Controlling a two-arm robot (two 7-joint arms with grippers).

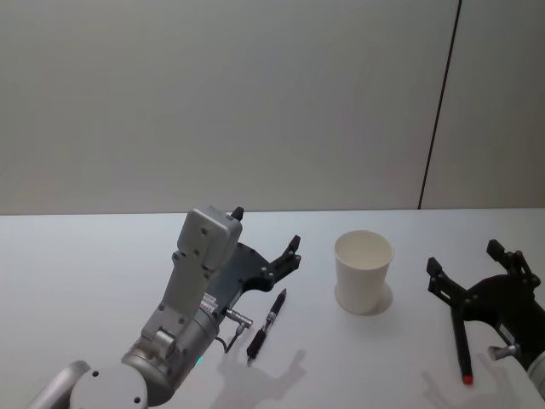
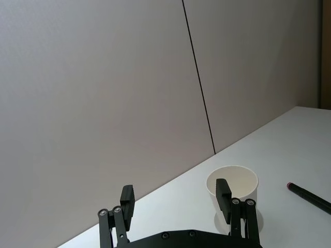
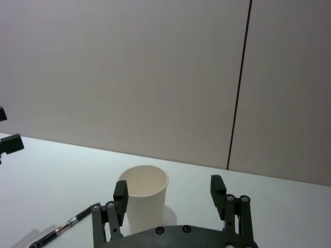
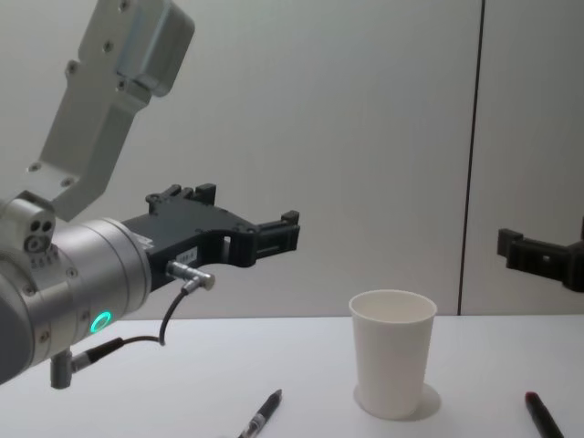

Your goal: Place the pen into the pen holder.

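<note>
Grey panelled wall behind, white desk in front. I am logging nothing as done yet: the pen holder is standing upright and empty, right of centre. A black pen is lying flat to its left and a red-tipped pen to its right; I cannot tell which is meant. The left gripper is hovering above the black pen, jaws wide, holding nothing. The right gripper is likewise spread and empty, near the red-tipped pen. Pick-up, carry and drop are all remaining.
</note>
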